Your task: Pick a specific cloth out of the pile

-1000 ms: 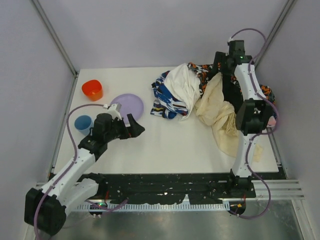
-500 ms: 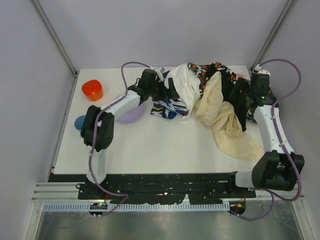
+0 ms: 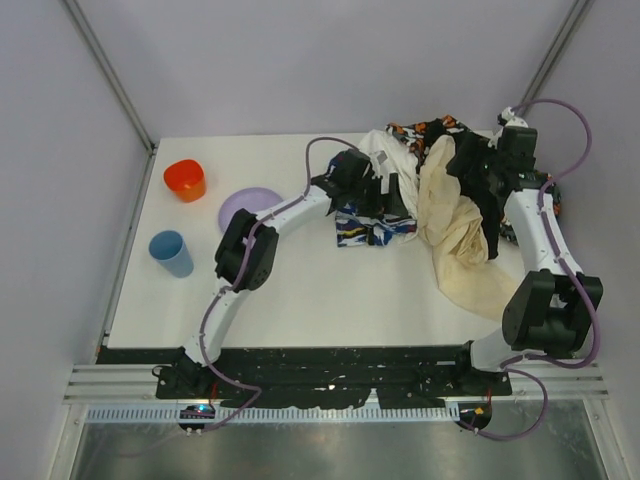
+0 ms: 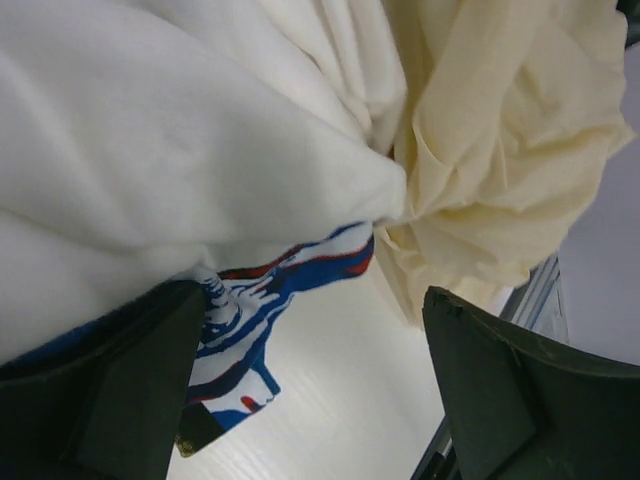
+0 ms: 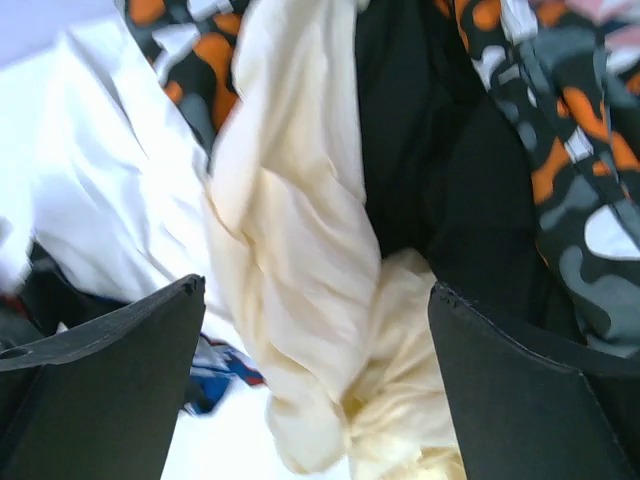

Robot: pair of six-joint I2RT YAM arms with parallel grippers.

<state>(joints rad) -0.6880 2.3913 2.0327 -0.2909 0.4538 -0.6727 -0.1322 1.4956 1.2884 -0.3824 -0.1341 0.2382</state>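
Barely started: solid-black soft fabric cloth (image 5: 420,150) lies ungrasped in mixed garment pile (image 3: 440,215) upper right, left pincer (image 4: 310,290) and right pincer (image 5: 315,288) both released, pull-out left.

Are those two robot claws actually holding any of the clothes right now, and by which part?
Nothing is held. The left gripper is open at the white cloth, and the right gripper is open over the cream cloth and black cloth.

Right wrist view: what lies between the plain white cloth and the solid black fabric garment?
A crumpled cream cloth lies between the white cloth and the black garment; the right wrist view shows it.
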